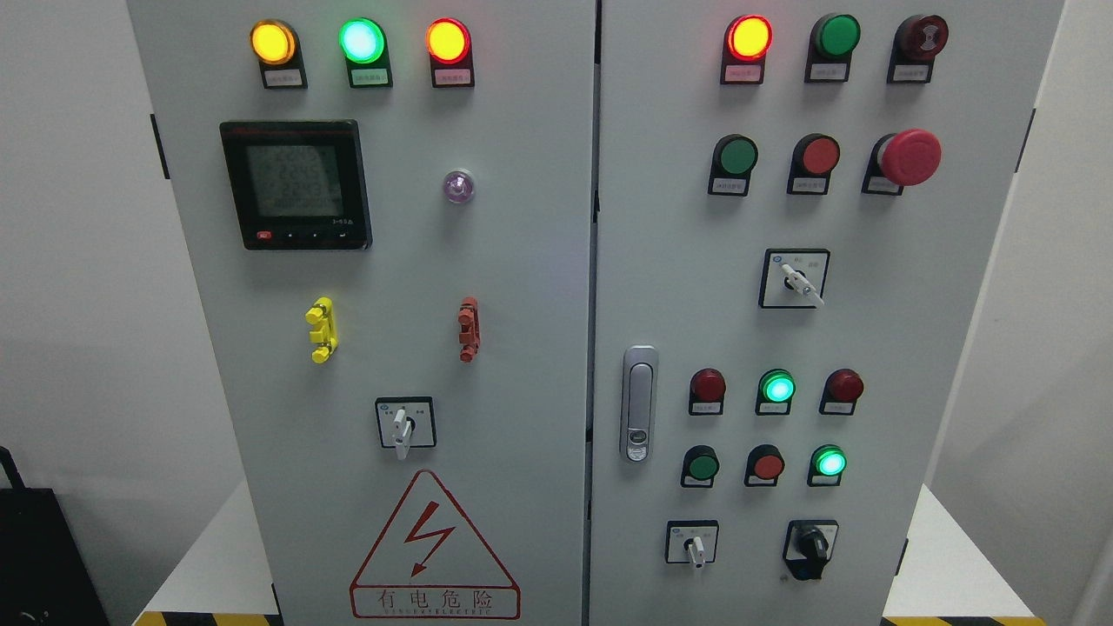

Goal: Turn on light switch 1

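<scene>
My hands are out of view, so I cannot tell my fingers' state; the cabinet (539, 261) faces me, lamps (361, 40) lit.

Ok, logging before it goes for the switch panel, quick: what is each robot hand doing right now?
Left robot hand: not in view, so its state cannot be told.
Right robot hand: not in view either.

No part of the robot's body shows in the head view: no arm, hand, finger, cable or casing enters from the bottom or either side, so its colours, shapes and markings cannot be told.
</scene>
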